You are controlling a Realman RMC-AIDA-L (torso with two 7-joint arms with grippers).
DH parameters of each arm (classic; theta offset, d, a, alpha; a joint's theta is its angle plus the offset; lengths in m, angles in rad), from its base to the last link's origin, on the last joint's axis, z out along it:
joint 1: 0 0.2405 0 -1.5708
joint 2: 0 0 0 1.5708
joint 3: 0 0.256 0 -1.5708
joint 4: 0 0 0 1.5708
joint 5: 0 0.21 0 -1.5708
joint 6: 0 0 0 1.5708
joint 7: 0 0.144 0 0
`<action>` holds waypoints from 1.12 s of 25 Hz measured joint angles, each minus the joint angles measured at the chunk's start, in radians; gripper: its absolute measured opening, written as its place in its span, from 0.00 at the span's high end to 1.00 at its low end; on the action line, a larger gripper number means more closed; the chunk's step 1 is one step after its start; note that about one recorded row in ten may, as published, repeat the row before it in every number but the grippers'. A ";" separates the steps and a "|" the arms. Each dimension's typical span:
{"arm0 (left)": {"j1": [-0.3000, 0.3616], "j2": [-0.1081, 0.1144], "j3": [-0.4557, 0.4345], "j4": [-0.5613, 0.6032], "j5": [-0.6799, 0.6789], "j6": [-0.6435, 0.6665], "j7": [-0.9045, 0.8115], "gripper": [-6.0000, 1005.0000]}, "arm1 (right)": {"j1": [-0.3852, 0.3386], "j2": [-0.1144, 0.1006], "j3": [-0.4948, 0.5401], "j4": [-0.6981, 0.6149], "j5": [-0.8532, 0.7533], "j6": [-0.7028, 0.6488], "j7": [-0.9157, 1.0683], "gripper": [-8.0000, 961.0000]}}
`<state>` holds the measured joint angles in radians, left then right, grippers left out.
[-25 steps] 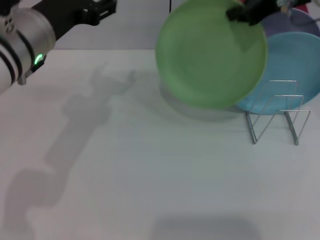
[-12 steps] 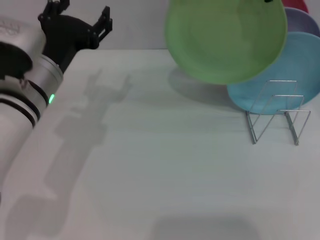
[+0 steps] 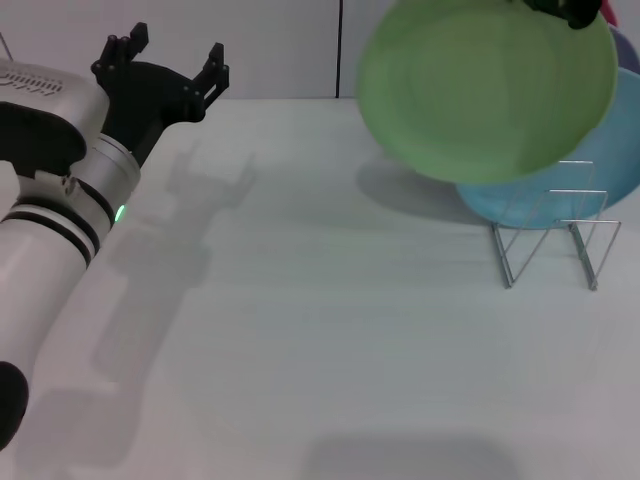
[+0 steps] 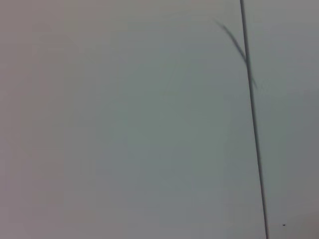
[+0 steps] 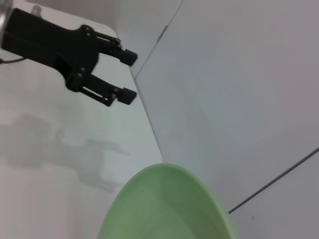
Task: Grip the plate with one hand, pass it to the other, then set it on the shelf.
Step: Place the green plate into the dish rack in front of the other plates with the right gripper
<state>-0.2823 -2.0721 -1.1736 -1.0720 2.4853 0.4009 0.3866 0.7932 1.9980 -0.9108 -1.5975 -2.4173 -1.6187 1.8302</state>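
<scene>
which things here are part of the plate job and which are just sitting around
Part of the job:
- green plate, held up by the right gripper
- left gripper, fingers open, empty
- wire shelf

Just sitting around:
- light blue plate in the shelf
- lavender plate behind it

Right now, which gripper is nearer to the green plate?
Right. The right gripper holds the green plate at its upper rim above the table; the left gripper hangs open far to its left.

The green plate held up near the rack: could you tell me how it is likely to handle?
The green plate probably stays stiff: pinched at its top edge by the right gripper, it shows no sag. It seems light. Its smooth matte face could slip or swing.
</scene>
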 joint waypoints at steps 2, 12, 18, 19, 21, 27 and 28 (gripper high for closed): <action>-0.011 0.001 0.001 0.010 -0.001 0.000 -0.010 0.14 | -0.003 0.005 0.000 -0.018 -0.005 -0.017 0.002 0.92; -0.023 0.003 -0.004 0.028 -0.002 0.000 -0.017 0.14 | -0.028 0.012 0.002 -0.083 -0.035 -0.080 0.003 0.92; -0.026 0.002 0.002 0.033 -0.002 0.000 -0.018 0.14 | -0.056 0.019 0.014 -0.104 -0.025 -0.107 -0.110 0.92; -0.026 0.001 0.002 0.033 -0.002 0.000 -0.018 0.14 | -0.061 0.022 0.014 -0.108 -0.022 -0.110 -0.127 0.92; -0.026 0.000 0.004 0.033 -0.003 0.000 -0.019 0.14 | -0.070 0.027 0.015 -0.118 -0.017 -0.114 -0.167 0.92; -0.026 0.000 0.014 0.035 -0.005 0.000 -0.035 0.14 | -0.079 0.028 0.018 -0.134 -0.017 -0.120 -0.193 0.91; -0.026 0.000 0.014 0.035 -0.005 0.000 -0.035 0.14 | -0.079 0.028 0.020 -0.135 -0.019 -0.121 -0.197 0.91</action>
<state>-0.3085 -2.0724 -1.1597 -1.0373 2.4800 0.4010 0.3512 0.7142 2.0263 -0.8908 -1.7324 -2.4359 -1.7399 1.6333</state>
